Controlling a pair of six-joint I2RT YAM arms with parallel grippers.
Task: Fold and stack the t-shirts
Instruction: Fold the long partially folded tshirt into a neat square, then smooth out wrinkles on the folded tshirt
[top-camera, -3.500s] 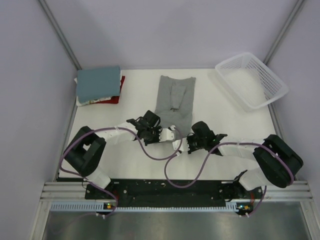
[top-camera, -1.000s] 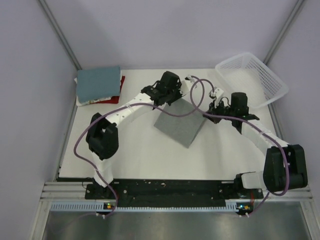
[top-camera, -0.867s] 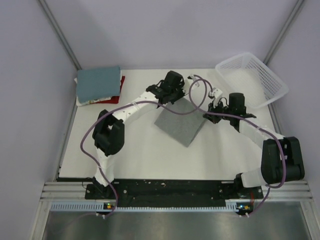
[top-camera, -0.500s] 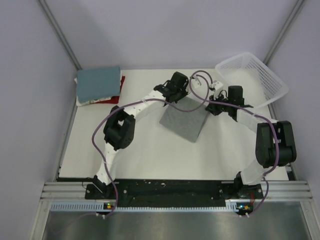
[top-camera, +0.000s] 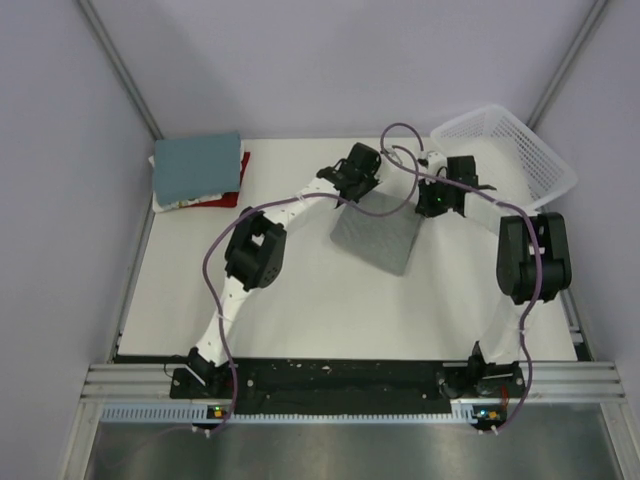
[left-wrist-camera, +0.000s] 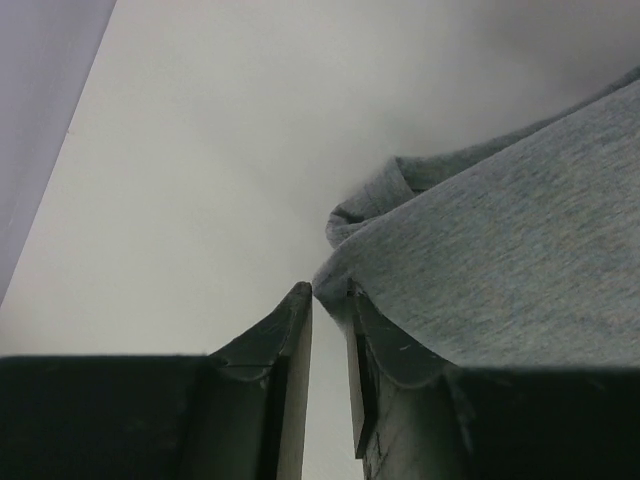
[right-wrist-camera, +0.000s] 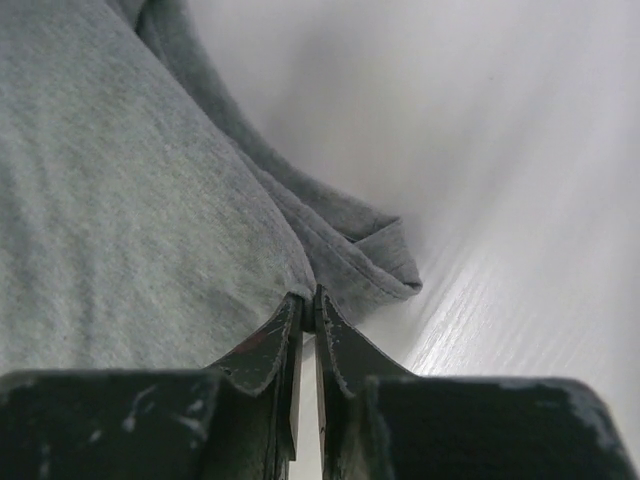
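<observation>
So the folded shirt (top-camera: 380, 236) lies on the table (top-camera: 300, 300) a bit past the middle, toward the far edge, turned at an angle. The left hand (top-camera: 352, 197) is at its far-left corner and the right hand (top-camera: 432, 205) at its far-right corner, the left fingers parted around the cloth and the right ones pinching it. The shirt stack (top-camera: 197, 168) sits in the table's far-left corner, and the basket (top-camera: 537, 142) is at the far-right corner, well apart from the stack.

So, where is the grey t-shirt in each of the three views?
Top external: grey t-shirt mid-table, toward the far side.
Left wrist: right half, corner between the left fingers.
Right wrist: left half, edge between the right fingers.
Shared landmark: the white table beneath the shirt.
</observation>
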